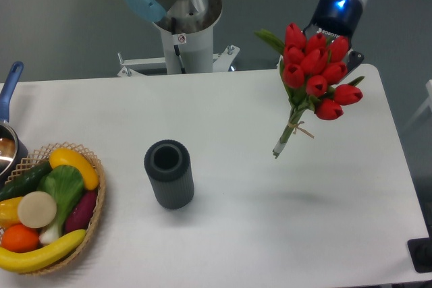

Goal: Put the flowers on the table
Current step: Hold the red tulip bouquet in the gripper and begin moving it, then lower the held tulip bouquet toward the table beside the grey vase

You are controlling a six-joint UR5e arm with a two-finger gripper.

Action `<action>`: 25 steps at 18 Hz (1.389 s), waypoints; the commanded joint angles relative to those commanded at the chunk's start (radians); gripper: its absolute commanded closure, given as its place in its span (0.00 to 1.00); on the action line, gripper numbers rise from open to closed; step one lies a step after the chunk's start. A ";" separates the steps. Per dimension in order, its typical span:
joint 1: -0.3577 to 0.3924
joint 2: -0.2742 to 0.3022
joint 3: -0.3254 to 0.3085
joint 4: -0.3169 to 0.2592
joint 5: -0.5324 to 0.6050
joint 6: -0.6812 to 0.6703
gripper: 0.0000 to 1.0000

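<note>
Far left of frame: a pot [7, 141] w/ blue handle, cut by the edge, and just beside it a wicker basket [94, 202] of fake fruit & veg at lower left, sitting on the table [243, 234] close to its left and front edges. Centre-left: a dark ribbed vase [169, 173], upright, open mouth up, well apart from the basket. Right of that, a broad bare stretch of white tabletop, w/ a faint shadow under the bunch. Upper right: the flowers [314, 72] hang in the air above the table, heads up and right, tied stems slanting down-left, tip not touching the surface. Gripper [331, 45] is behind the blooms, so fingers are mostly hidden; judging by the bunch being aloft it's clamped on the flowers near the heads, but the exact hold can't be seen. Handling, as a guess: light, soft, floppy; buds crush easily, stems bend, so better taken at the tied stem section w/ mild force. Room: plenty between vase and the right edge; right edge is near the bunch, so lowering down-left looks safer than straight down.
</note>
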State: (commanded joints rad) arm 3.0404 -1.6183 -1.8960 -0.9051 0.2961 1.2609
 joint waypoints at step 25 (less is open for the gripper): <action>-0.195 0.031 0.052 0.017 0.745 -0.005 0.59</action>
State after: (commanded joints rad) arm 2.8458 -1.5875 -1.8439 -0.8882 1.0411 1.2563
